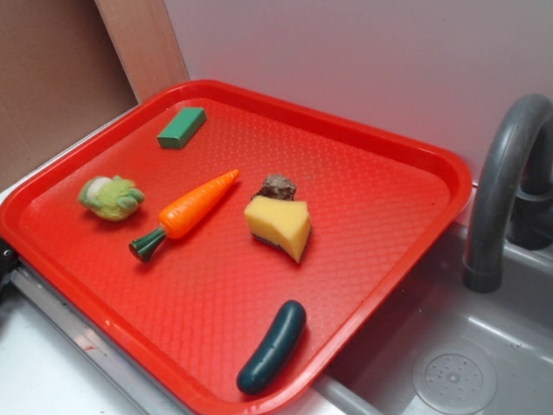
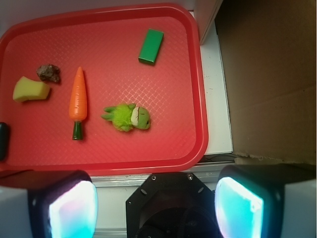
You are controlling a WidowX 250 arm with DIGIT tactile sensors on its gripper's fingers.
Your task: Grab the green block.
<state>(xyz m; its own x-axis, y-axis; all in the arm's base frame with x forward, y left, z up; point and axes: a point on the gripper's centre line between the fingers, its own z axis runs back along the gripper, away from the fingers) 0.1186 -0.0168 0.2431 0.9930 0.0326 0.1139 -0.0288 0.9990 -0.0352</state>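
Small flat rectangular solid-green block (image 1: 182, 127) lying on the red textured plastic tray (image 1: 380, 199), near the tray's far left corner in the exterior view, well apart from everything else on it. In the wrist view, same green block (image 2: 151, 46) toward the upper right of the tray (image 2: 163, 134), untouched. Pincer (image 2: 156, 208) at the bottom edge of the wrist view, spread wide, 2 glowing pale-cyan fingertips (image 2: 73, 210) far apart, holding nothing, off the tray's near rim and well short of the block. Orange plastic carrot toy with a dark green stem (image 1: 186, 213) near the tray's middle, tip pointing away from the stem end. Pale green leafy lump (image 1: 111, 197) left of the carrot in the exterior view, near but not touching. Yellow wedge-shaped sponge-like piece (image 1: 279, 226) just right of the carrot, with a small brown rough lump (image 1: 277, 185) just behind it. Dark green rounded cucumber-shaped toy (image 1: 272, 347) close to the tray's front rim. Grey curved faucet (image 1: 505, 177) and grey sink basin (image 1: 454, 363) to the right of the tray.
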